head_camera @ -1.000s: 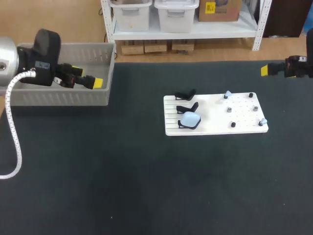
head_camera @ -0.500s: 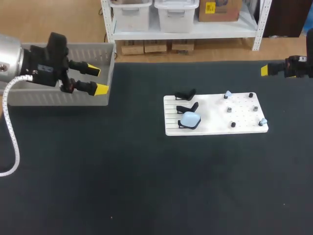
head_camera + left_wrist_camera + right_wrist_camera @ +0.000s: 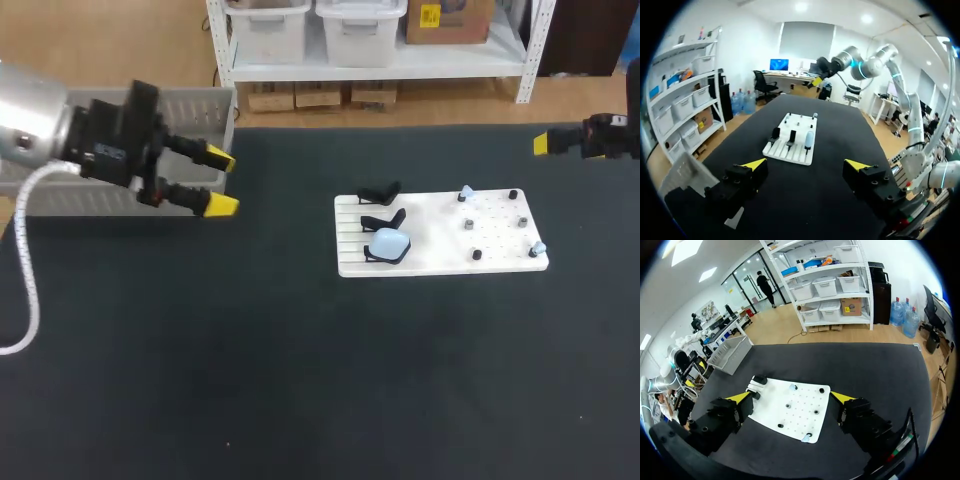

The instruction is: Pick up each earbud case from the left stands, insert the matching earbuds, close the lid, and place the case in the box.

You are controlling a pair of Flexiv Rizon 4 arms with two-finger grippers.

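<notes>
A light blue earbud case sits on the front stand of the white board. Two black stands behind it are bare. Small light blue earbuds rest on pegs at the board's right part. My left gripper hangs open and holds nothing, just off the grey box's right end and well left of the board. In the left wrist view the case stands far ahead of the gripper. My right gripper is open above the table's far right, with the board ahead of it.
The grey box stands at the table's back left corner. Dark tabletop spreads between the box and the board and across the whole front. Several small black pegs dot the board's right half.
My left gripper has swung right, from over the grey box to just past its right end. The right arm and the board have not moved.
</notes>
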